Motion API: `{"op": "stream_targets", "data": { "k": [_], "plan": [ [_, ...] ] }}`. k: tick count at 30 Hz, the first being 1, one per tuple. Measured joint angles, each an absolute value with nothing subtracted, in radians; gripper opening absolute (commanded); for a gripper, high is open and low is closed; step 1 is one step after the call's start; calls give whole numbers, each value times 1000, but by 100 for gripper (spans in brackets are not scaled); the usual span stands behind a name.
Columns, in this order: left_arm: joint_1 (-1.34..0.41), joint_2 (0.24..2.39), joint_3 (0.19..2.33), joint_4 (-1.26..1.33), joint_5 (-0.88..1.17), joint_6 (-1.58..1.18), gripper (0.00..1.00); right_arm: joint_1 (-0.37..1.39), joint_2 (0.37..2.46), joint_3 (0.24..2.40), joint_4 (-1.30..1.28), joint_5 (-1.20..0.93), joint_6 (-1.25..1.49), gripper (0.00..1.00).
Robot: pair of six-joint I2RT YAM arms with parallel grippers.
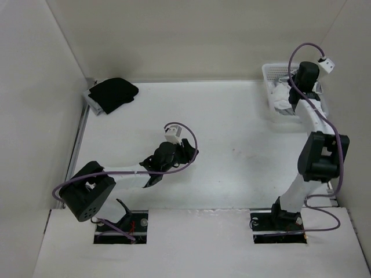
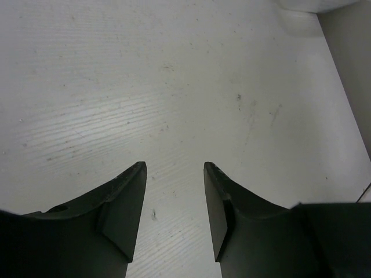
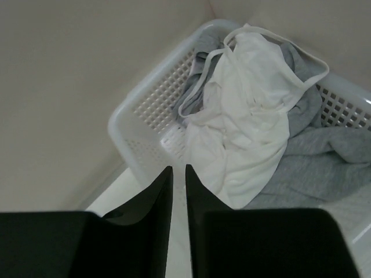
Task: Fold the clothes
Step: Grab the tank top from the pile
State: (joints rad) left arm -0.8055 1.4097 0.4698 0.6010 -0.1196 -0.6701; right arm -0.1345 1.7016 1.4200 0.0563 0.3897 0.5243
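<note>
The clothes, a white tank top (image 3: pixel 243 116) with narrow straps, lie crumpled in a white perforated basket (image 3: pixel 124 124) on top of a grey garment (image 3: pixel 324 156). My right gripper (image 3: pixel 178 169) hangs above the basket, over the clothes. Its jaws stand a narrow gap apart with nothing between them. In the top view the basket (image 1: pixel 268 72) sits at the table's far right corner, with the right gripper (image 1: pixel 293 87) over it and the tank top (image 1: pixel 282 95) partly hidden by the arm. My left gripper (image 2: pixel 175 168) is open over bare table, empty.
A black garment (image 1: pixel 114 94) lies folded at the far left corner of the table. Walls close in the table on the left, back and right. The left gripper (image 1: pixel 188 149) is near the table's middle.
</note>
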Motion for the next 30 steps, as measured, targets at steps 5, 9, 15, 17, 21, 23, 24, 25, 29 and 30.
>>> {"op": "stream_targets", "data": {
  "k": [5,9,15,17,21,23,24,25,29,30],
  "plan": [
    [-768,1411,458,622,-114,-684,44,-208,1966,1630,-52,336,494,41],
    [-758,1436,458,653,-97,-696,46,-262,2094,1717,-98,284,501,41],
    [-753,1499,458,672,-64,-717,46,-305,2251,1912,-168,230,506,39],
    [-753,1518,458,677,-54,-723,46,-302,2271,1946,-176,223,509,39],
    [-747,1547,458,685,-38,-733,46,-298,2306,2003,-188,207,513,37],
    [-744,1561,460,686,-30,-739,46,-298,2318,2019,-195,200,515,26],
    [-741,1566,460,686,-27,-741,46,-298,2322,2019,-199,197,516,13],
    [-740,1569,461,687,-23,-742,46,-298,2325,2019,-201,194,518,7],
    [-739,1579,463,693,-18,-747,46,-298,2325,2008,-189,184,524,0],
    [-739,1579,464,693,-17,-748,46,-298,2323,1993,-171,183,525,0]
  ]
}}
